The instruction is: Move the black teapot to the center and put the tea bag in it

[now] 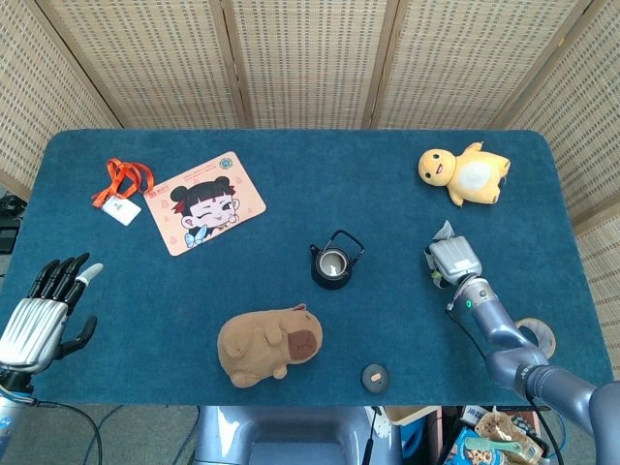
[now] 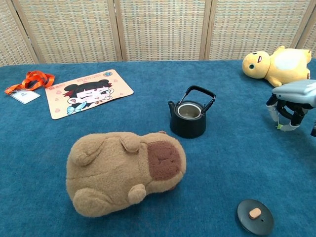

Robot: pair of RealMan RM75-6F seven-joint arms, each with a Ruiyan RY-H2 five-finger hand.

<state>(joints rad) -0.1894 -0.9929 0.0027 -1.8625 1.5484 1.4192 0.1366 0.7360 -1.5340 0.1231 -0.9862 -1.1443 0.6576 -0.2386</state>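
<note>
Desk [image 1: 291,155], blue cloth top, carries everything. Landmark: the teapot [image 1: 334,262], black, lid off, handle upright, standing near the desk's middle.

Capybara plush [image 1: 268,343], brown, the largest item, lies nearer the robot than the teapot and a little to its left in the head view; well apart from it.

Cartoon mat [image 1: 204,201], girl's face printed on it, lies flat beyond and left of the teapot.

Yellow plush [image 1: 465,172] lies beyond and right of the teapot, near the far right part of the desk.

Left robot hand [image 1: 44,308]: far left of the teapot, at the desk's left edge, fingers spread apart and holding nothing. Seen only in the head view.

Right robot hand [image 2: 291,103]: right of the teapot and well apart from it, palm down, fingers curled under. In the chest view a small pale piece with a green tag sits among the fingers; this looks like the tea bag [image 2: 280,126], pinched there. Head view shows a pale corner sticking out at the far side of the hand. Detail too small to confirm more.

Lanyard [image 1: 121,184], orange with a white card, lies left of the mat, far left of the teapot.

Lid [image 1: 375,377], black with a tan knob, lies flat nearer the robot than the teapot, slightly right, close to the desk's near edge.
</note>
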